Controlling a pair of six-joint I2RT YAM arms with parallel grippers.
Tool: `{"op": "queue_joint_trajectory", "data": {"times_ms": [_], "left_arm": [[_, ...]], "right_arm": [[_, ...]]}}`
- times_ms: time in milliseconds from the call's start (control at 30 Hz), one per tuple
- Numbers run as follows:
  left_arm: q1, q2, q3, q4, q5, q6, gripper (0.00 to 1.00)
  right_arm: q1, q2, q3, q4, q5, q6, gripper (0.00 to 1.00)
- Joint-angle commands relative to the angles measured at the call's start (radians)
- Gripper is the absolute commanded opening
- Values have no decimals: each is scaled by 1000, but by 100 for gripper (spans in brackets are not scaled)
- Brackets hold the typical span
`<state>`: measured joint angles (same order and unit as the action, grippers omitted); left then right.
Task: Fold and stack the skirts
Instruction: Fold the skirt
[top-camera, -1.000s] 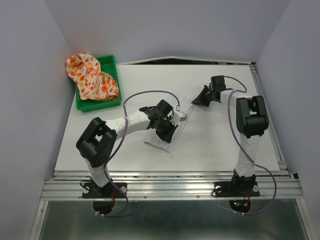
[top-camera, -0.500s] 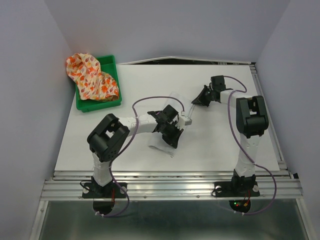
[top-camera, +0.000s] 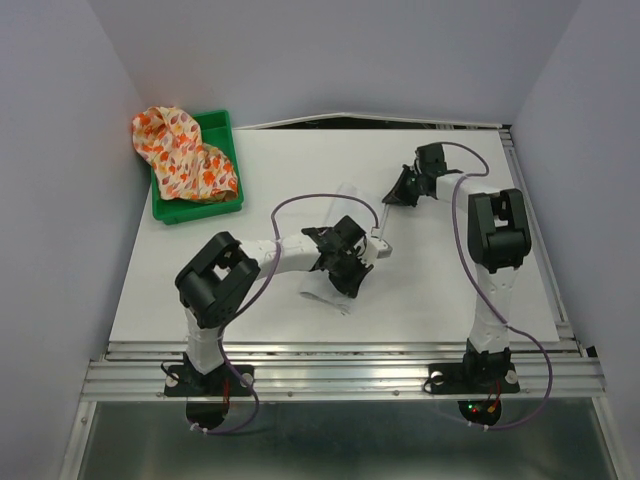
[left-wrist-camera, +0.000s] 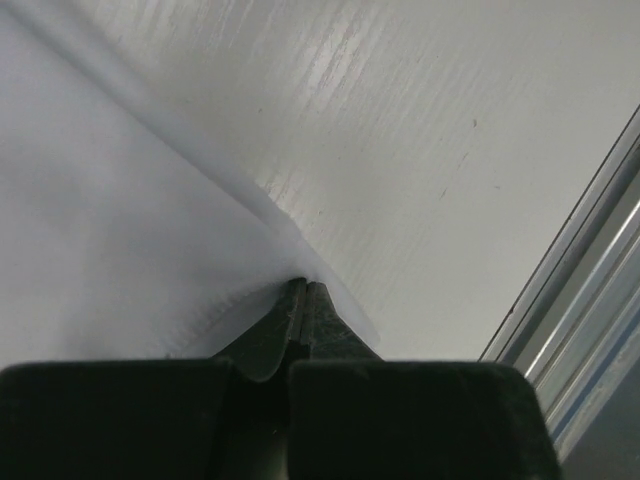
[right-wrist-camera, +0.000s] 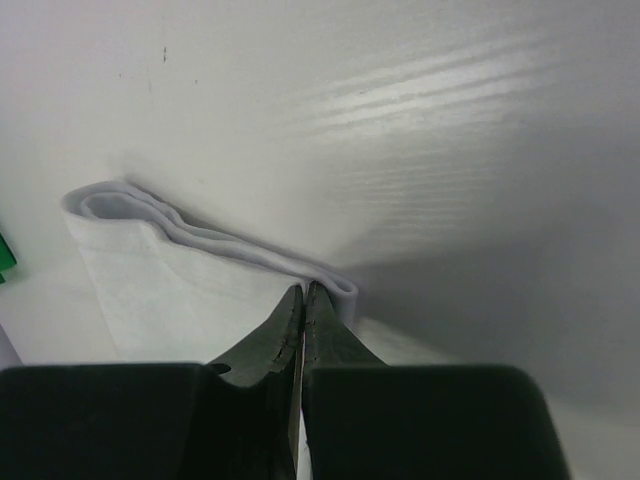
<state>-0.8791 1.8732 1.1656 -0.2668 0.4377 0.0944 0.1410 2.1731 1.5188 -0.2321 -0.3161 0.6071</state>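
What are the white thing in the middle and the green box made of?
The white skirt looks like thin matte cloth, since it folds in soft layers. The green tray is probably rigid plastic, slightly glossy, with a straight moulded rim.

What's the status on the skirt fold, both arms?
Left gripper shut on plain white cloth skirt. Right gripper shut on its folded edge. Orange floral print skirt draped over green plastic tray. Nothing in the way.

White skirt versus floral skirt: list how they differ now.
The white skirt is plain; the floral skirt is printed orange, red and yellow. The white skirt lies on the table, pinched by the left claw and right claw; the floral skirt sits bunched, untouched, on the green tray. Both are soft cloth.
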Motion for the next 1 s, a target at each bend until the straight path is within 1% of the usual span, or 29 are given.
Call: {"op": "queue_joint_trajectory", "data": {"times_ms": [0, 100, 133, 167, 200, 233, 267, 300, 333, 367, 400, 467, 500, 567, 600, 667, 733, 833, 867, 900, 933, 967], "left_arm": [[-23, 52, -15, -207, -226, 123, 3], [-24, 81, 31, -239, -232, 123, 11], [-24, 86, 45, -239, -232, 117, 22], [-23, 87, 58, -241, -231, 113, 26], [-23, 87, 92, -239, -223, 99, 37], [-23, 80, 107, -238, -220, 93, 43], [-23, 73, 121, -235, -217, 85, 53], [-23, 66, 146, -227, -217, 68, 59], [-21, 54, 155, -221, -218, 58, 67], [-21, 29, 163, -216, -220, 48, 67], [-18, 15, 175, -204, -228, 36, 68], [-15, -32, 186, -195, -229, 15, 69], [-15, -51, 196, -186, -234, 8, 69], [-14, -117, 207, -172, -234, 10, 72], [-12, -141, 216, -157, -220, 13, 84], [-12, -215, 221, -143, -212, 18, 89], [-9, -253, 233, -140, -206, 25, 90], [28, -313, 226, -144, -202, 11, 90], [70, -333, 217, -146, -195, 11, 88], [97, -336, 203, -152, -183, 13, 86], [130, -338, 197, -158, -165, 19, 80], [217, -329, 191, -169, -134, 25, 76]], "right_arm": [[-6, 83, 55, -93, 135, -99, 1], [-6, 85, 70, -107, 101, -118, 1], [-6, 76, 70, -107, 91, -119, 1], [-6, 67, 69, -110, 80, -122, 1], [-6, 57, 64, -111, 60, -125, 4], [-6, 35, 63, -115, 52, -127, 5], [-6, 21, 60, -115, 48, -132, 8], [-6, 7, 58, -116, 40, -138, 14], [-6, -5, 60, -122, 38, -142, 16], [-6, -21, 61, -124, 38, -150, 20], [-6, -48, 64, -128, 43, -153, 36], [-6, -76, 73, -133, 41, -170, 52], [-6, -99, 80, -136, 41, -176, 63], [-6, -121, 92, -141, 40, -205, 73], [-6, -142, 106, -139, 41, -219, 86], [-6, -162, 118, -139, 38, -263, 96], [-6, -182, 144, -139, 13, -282, 100], [-6, -194, 172, -148, -58, -302, 100], [-6, -205, 172, -148, -89, -303, 100], [8, -210, 170, -150, -160, -302, 97], [20, -213, 166, -150, -188, -294, 95], [34, -216, 152, -153, -222, -279, 92]]}}
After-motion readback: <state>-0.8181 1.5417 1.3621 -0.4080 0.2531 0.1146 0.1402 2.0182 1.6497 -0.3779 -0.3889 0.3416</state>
